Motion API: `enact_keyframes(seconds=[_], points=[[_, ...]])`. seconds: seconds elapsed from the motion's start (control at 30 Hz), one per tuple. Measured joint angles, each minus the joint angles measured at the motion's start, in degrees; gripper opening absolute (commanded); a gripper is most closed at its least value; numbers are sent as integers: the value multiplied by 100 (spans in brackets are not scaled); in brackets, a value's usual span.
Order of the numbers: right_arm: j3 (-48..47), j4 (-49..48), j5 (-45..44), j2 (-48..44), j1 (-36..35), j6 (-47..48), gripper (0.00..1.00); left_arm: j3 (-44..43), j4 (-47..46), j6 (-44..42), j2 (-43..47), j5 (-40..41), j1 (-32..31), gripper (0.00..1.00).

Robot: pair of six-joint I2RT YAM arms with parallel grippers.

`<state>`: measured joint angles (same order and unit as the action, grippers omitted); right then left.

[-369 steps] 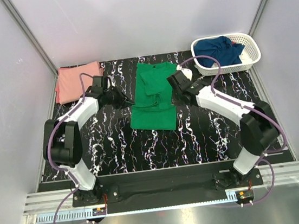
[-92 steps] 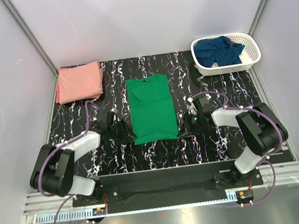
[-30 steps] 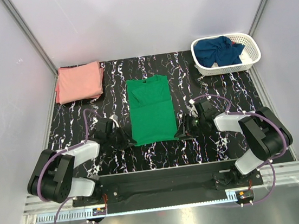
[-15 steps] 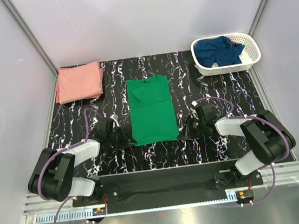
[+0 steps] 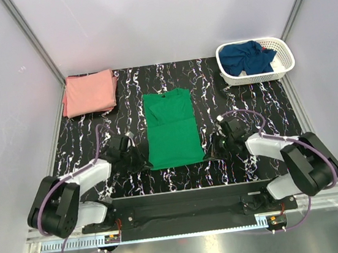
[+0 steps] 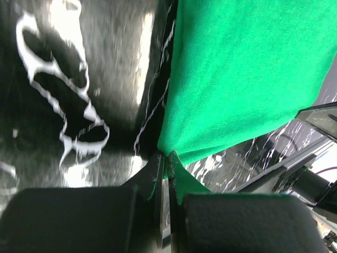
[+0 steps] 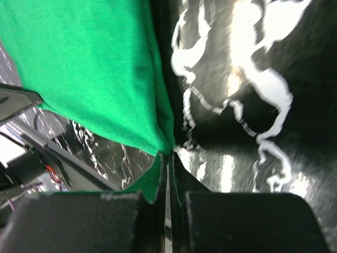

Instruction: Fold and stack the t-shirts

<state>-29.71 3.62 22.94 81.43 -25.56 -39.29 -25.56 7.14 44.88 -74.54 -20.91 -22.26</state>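
- The black marbled table (image 5: pixel 238 87) carries everything; the work goes on in its middle strip.
- The green t-shirt (image 5: pixel 170 129) lies flat at the centre as a narrow rectangle, collar at the far end and hem toward the arm bases. It looks ready for a lengthwise fold.
- The salmon pink t-shirt (image 5: pixel 89 93) sits folded at the far left corner, well apart from the green one. It is probably the base of the stack.
- The white lattice basket (image 5: pixel 255 77) stands at the far right corner, clear of both arms.
- The dark navy t-shirt (image 5: pixel 244 57) is crumpled inside the basket and not yet folded.
- The left gripper (image 6: pixel 167 158) lies low on the table, clenched on the green shirt's near left hem corner.
- The right gripper (image 7: pixel 167 157) mirrors it, pinching the near right corner. Holding both corners should let the hem lift evenly.
- Nothing blocks the path toward the collar; the risk I see is thin cloth slipping from a pinch.
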Motion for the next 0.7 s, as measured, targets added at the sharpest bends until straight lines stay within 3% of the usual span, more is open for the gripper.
enact_keyframes(seconds=[0.33,0.7], points=[[-129,660,-140,-651,-76,184,0,11,769,22,940,46,-63,0],[-791,1335,-402,-944,-96,367,0,-627,1469,0,1003,151,-68,0]])
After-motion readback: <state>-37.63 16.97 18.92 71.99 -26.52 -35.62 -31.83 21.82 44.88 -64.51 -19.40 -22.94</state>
